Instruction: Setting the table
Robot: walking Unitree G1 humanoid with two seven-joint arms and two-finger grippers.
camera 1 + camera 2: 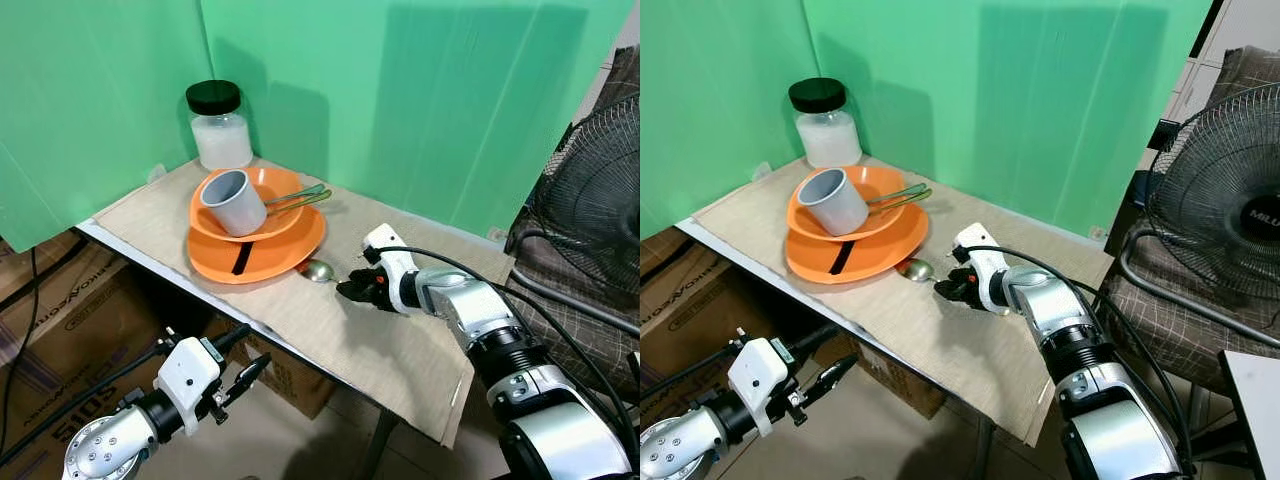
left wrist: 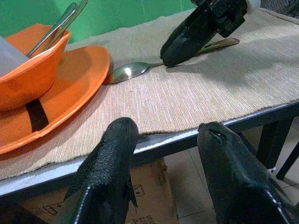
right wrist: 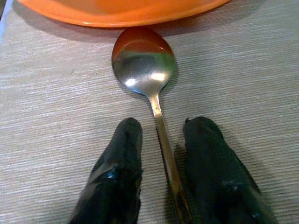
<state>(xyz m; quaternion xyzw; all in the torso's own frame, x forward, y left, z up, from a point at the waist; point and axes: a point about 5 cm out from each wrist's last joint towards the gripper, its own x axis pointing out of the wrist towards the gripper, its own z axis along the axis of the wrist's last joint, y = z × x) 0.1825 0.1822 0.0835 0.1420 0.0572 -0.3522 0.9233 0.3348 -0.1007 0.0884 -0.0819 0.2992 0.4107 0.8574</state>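
Right gripper [image 3: 161, 186] straddles the spoon [image 3: 144, 60] handle beside the orange plate [image 1: 280, 255], fingers narrowly apart — a shallow pinch could slip.

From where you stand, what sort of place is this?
Probably a makeshift test corner in a room rather than a real dining room: green backdrop panels behind a small table, cardboard boxes beneath, a floor fan beside.

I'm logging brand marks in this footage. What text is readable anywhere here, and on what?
"MILU", cut off at the frame edge: hub of the fan.
"5105", seen sideways: cardboard box under the table.
Other print on that box and on the box in the left wrist view: too blurred to read.
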